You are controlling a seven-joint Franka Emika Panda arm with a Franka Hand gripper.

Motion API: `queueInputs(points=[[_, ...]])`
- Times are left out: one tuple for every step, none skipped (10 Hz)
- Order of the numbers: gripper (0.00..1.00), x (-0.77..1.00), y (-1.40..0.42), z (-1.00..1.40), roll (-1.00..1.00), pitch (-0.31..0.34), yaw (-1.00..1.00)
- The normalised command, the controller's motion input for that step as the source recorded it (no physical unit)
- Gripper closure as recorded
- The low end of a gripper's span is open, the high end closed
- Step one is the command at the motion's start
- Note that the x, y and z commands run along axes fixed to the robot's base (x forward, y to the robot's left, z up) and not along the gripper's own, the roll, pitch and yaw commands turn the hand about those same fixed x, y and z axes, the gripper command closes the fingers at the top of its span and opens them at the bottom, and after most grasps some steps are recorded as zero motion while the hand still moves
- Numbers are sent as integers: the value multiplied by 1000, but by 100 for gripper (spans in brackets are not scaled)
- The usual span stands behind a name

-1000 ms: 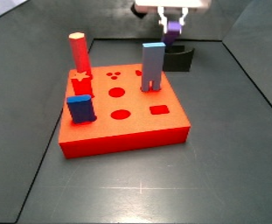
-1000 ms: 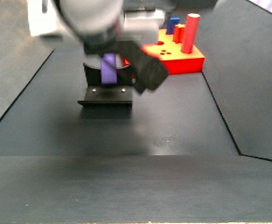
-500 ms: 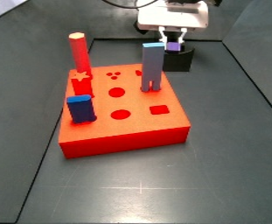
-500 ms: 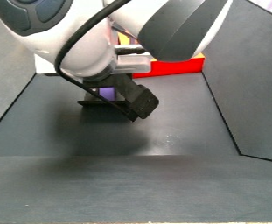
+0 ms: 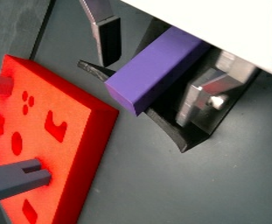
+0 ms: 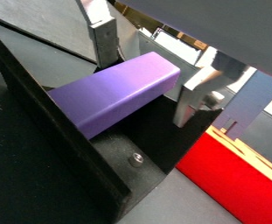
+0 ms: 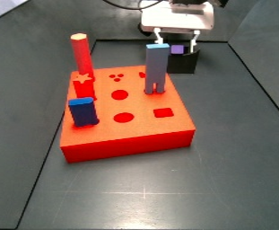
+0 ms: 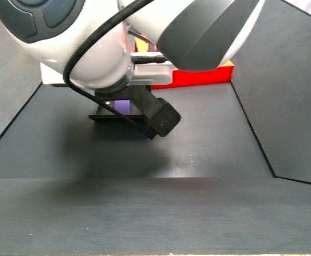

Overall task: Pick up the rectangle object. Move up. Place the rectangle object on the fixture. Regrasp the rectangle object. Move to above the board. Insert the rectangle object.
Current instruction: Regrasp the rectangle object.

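Note:
The purple rectangle object (image 5: 156,66) lies lengthwise on the black fixture (image 5: 179,131), seen in both wrist views. My gripper (image 5: 152,79) straddles it, open, with a gap on each side between the block and the fingers (image 5: 107,35). In a side view the gripper (image 7: 178,40) hangs low over the fixture (image 7: 187,63) behind the red board (image 7: 124,112), a bit of purple rectangle object (image 7: 178,50) showing between the spread fingers. From the other side the arm hides most of the fixture (image 8: 118,115).
On the board stand a red post (image 7: 79,52), a grey-blue post (image 7: 157,67) close in front of the fixture, and a short dark-blue block (image 7: 82,111). A rectangular hole (image 7: 164,113) and round holes show in its top. Dark walls ring the floor.
The gripper came down with the rectangle object onto the fixture. Over the last few seconds its fingers spread apart and let go of the block.

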Motion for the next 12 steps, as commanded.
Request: queueInputs(points=[[0, 0, 0, 1000, -41, -30, -44], [0, -8, 1, 1000, -33, -25, -32], [0, -18, 2, 1000, -18, -21, -21], [0, -33, -5, 1000, 25, -17, 7], [0, -41, -5, 1000, 39, -14, 17], [0, -45, -6, 913, 48, 0, 23], [0, -42, -1, 678, 51, 19, 29], [0, -36, 0, 501, 55, 39, 28], [0, -30, 3, 323, 54, 57, 23], [0, -126, -791, 889, 1000, 67, 25], [0, -110, -761, 787, 1000, 65, 24], [0, -118, -643, 649, 1000, 55, 23]])
